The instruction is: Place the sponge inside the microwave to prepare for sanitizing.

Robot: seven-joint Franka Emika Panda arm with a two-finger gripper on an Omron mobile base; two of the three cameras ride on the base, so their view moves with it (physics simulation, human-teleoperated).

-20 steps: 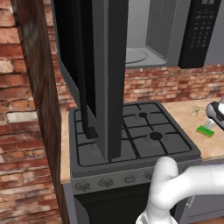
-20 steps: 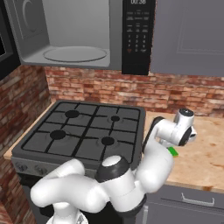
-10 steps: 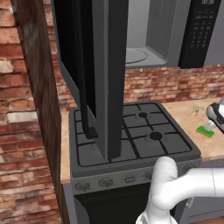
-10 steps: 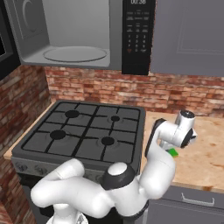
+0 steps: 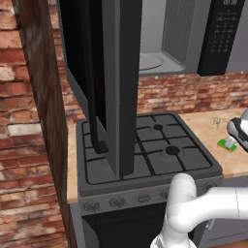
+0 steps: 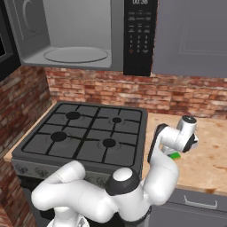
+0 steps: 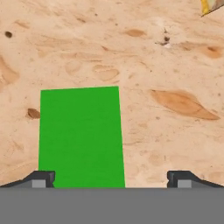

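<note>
A pale wooden counter (image 7: pixel 175 57) with brown knots runs along a red brick wall (image 6: pixel 177 95) in a rendered kitchen, and on it lies one flat green rectangular sponge (image 7: pixel 80 138). In the hand view the sponge lies at about 7 o'clock, its long side running away from the camera. The two-finger gripper (image 7: pixel 111 177) hovers above it with its jaws spread wide: one dark fingertip (image 7: pixel 41 177) stands over the sponge's near left corner, the other is well off to the right over bare wood, so nothing is gripped. A small yellow scrap (image 7: pixel 210 6) shows at 1 o'clock in that view; what it is cannot be told.

From the right base view the sponge (image 6: pixel 174 155) peeks out just under the white hand, at 4 o'clock from the one black gas stove (image 6: pixel 84 137), which carries four burners. In the left base view it (image 5: pixel 227 144) sits at 3 o'clock, with a tiny pale clear object (image 5: pixel 216 123) near it toward the wall.

One large grey microwave (image 6: pixel 71 33) hangs above the stove with its dark glass door (image 5: pixel 104 77) swung open, showing a light grey interior and one round turntable (image 6: pixel 76 54). A black keypad panel (image 6: pixel 139 35) sits on its right. A grey cabinet (image 6: pixel 190 37) is mounted beside it.
</note>
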